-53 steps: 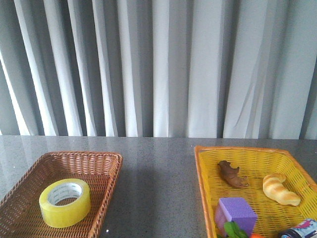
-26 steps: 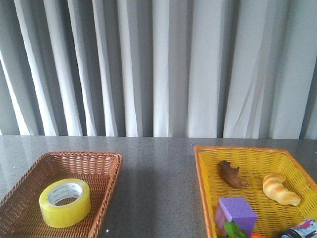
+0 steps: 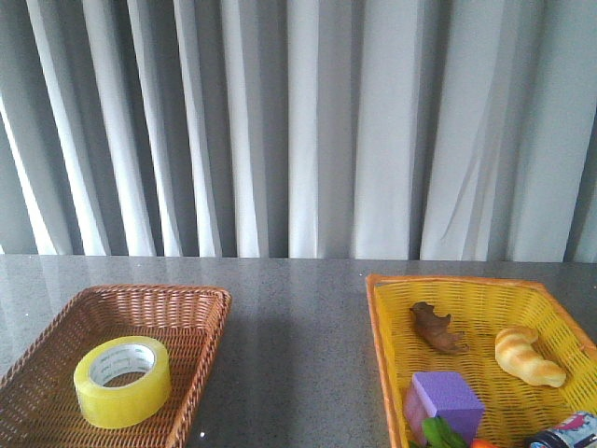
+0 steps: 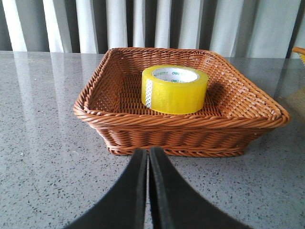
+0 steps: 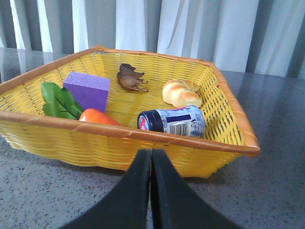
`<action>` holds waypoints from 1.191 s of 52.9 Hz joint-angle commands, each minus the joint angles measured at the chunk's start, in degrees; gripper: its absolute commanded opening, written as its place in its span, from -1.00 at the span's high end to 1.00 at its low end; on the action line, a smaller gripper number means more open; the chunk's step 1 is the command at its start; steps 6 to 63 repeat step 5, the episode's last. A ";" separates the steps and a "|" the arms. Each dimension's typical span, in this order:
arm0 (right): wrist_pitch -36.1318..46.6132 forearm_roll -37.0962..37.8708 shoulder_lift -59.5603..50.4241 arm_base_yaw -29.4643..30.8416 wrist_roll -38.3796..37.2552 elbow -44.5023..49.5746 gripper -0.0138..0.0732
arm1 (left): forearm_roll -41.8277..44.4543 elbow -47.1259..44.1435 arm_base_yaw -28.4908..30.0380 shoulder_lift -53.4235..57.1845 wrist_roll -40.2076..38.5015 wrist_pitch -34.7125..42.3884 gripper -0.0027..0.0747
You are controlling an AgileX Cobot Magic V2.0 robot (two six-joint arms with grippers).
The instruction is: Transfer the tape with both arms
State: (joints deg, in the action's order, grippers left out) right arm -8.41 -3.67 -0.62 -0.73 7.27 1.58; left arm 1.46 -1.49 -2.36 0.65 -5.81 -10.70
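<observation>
Tape (image 3: 122, 380): flat in the brown basket (image 3: 201, 308) at left, core axis upright.
Left gripper (image 4: 148, 157): fingers together, empty, just outside the basket, tape straight ahead; likely the nearer arm.
Right gripper (image 5: 151, 160): fingers together, facing the yellow basket (image 5: 228, 114).

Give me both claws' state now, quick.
Left claw: closed, holding nothing, short of the brown basket with the tape.
Right claw: closed, empty, in front of the yellow basket.

The right gripper (image 5: 151, 164), its jaws pressed together, hovers over the table (image 5: 267, 191) at the yellow basket's (image 5: 119, 143) 6 o'clock side.
</observation>
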 commanded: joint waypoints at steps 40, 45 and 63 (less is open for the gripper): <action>4.41 0.00 -0.85 0.09 0.42 0.38 0.69 | -0.18 1.30 0.15 0.94 -0.66 4.00 0.95; 4.41 0.00 -0.85 0.09 0.42 0.38 0.69 | -0.18 1.30 0.15 0.94 -0.66 4.00 0.95; 4.41 0.00 -0.85 0.09 0.42 0.38 0.69 | -0.18 1.30 0.15 0.94 -0.66 4.00 0.95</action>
